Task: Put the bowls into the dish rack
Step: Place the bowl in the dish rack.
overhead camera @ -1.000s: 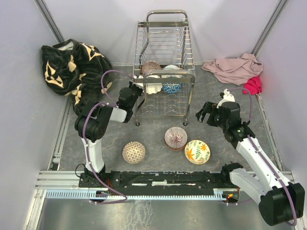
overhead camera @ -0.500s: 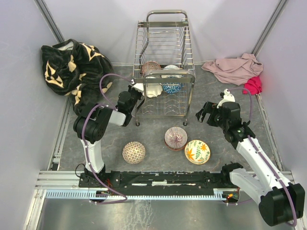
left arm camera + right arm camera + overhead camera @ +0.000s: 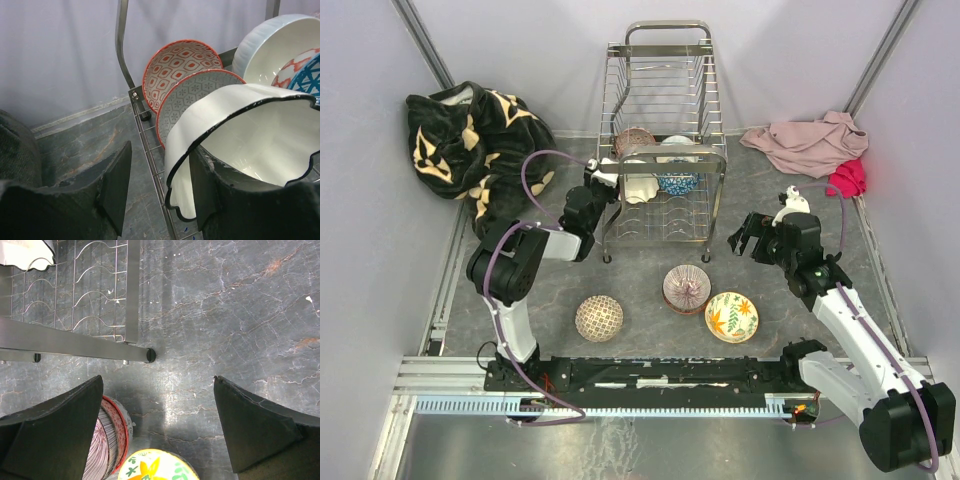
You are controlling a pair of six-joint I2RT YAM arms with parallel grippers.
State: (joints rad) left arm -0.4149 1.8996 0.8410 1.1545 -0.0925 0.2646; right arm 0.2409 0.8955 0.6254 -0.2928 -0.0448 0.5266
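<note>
Seating the white bowl in the rack, with three more bowls waiting on the table.

Nearest me, on the table, a dotted bowl is lying upside down, and a striped bowl is sitting just beside a floral bowl. The right tool is hovering near those two, jaws spread wide and carrying nothing. Farther back, at the left side of the dish rack, the left tool is standing about half open astride the rim of the white scalloped bowl, which is leaning in the rack in front of a grey-patterned bowl. One finger is showing a gap, so I am reading no grip. I am judging this the let-go step. Next I am expecting to back out without nudging that rim.
</note>
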